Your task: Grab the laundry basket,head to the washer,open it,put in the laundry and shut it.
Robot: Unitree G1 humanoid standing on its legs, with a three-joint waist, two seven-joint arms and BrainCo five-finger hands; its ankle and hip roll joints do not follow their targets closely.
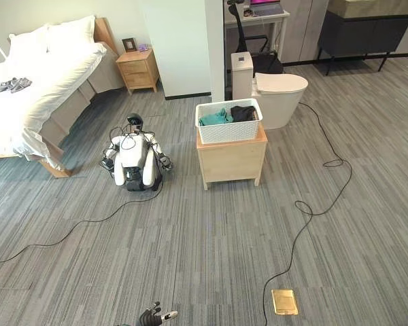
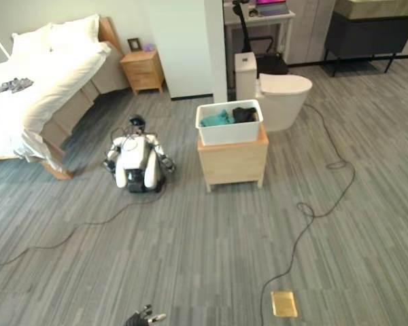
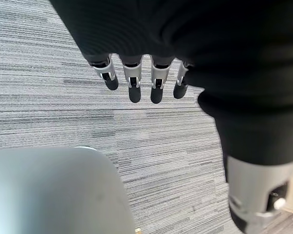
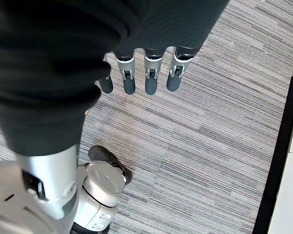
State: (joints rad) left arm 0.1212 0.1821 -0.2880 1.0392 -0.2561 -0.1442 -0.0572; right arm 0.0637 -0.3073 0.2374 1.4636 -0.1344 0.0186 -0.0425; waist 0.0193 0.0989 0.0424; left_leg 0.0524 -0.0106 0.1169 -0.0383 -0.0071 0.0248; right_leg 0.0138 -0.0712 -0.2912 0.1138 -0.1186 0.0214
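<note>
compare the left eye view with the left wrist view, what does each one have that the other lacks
Left eye view: the white laundry basket with teal and black clothes, sitting on a wooden cabinet, plus a bed, a toilet and a small white robot sitting on the floor. Left wrist view: the left hand close up, its fingers straight and holding nothing. Both: the grey striped floor.

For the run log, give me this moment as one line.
phase: before pickup | laundry basket: on wooden cabinet, clothes inside | left hand: open, empty | right hand: open, empty
</note>
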